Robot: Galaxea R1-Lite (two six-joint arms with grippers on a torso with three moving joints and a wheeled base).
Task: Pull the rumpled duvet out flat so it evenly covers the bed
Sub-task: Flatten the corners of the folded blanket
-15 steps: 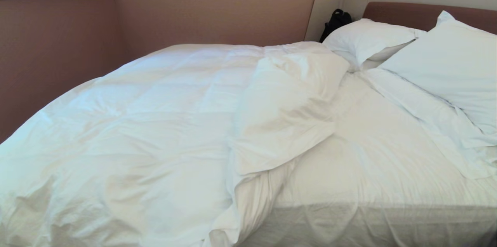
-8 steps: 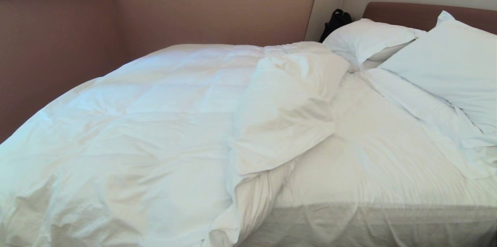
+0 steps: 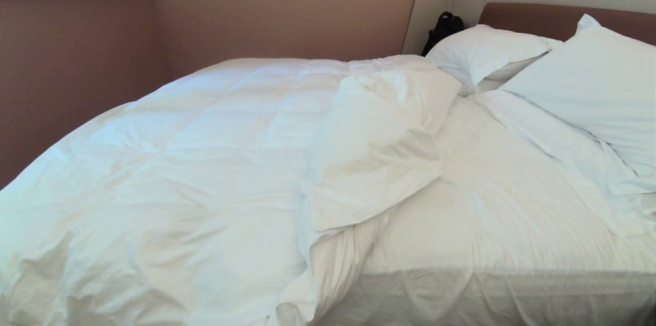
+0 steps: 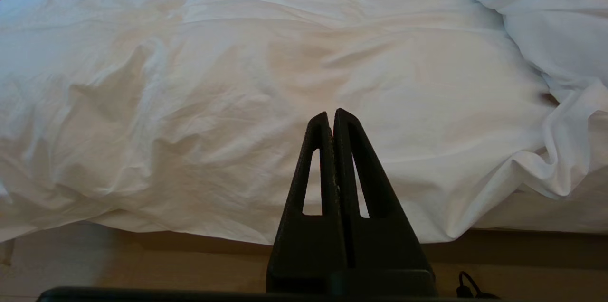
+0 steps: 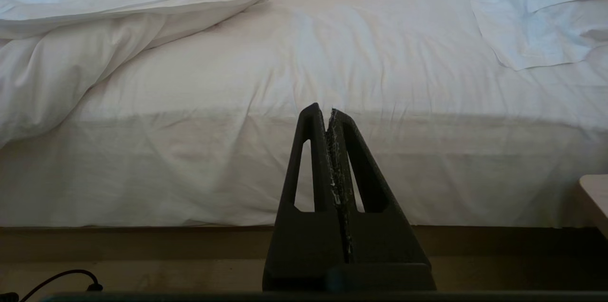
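On the left, the duvet [image 3: 195,162] lies heaped over the left half of the bed [image 3: 487,285], puffy and creased, its near edge hanging over the side toward the floor. The left gripper [image 4: 331,117] is held short of that overhanging edge, out in front of the bed's side and touching nothing, with its two black fingers [image 4: 318,159] pressed together tip to tip.

Toward the middle, the duvet's right-hand edge is folded back on itself in a thick rumpled flap [image 3: 379,151], and a twisted tail of it spills down the bed's near side. Right of the flap the fitted sheet [image 3: 487,213] lies bare (lightly wrinkled, but flat on the mattress).

The right gripper [image 5: 329,112] sits opposite this uncovered stretch, clear of the mattress side, its jaws likewise closed against each other with nothing between them.

Further right, two white pillows [image 3: 589,85] lean at the head of the bed against the brown headboard [image 3: 533,16], and a loose pillowcase [image 3: 564,146] trails over the sheet below them. A black bag [image 3: 443,28] stands in the corner behind the far pillow.
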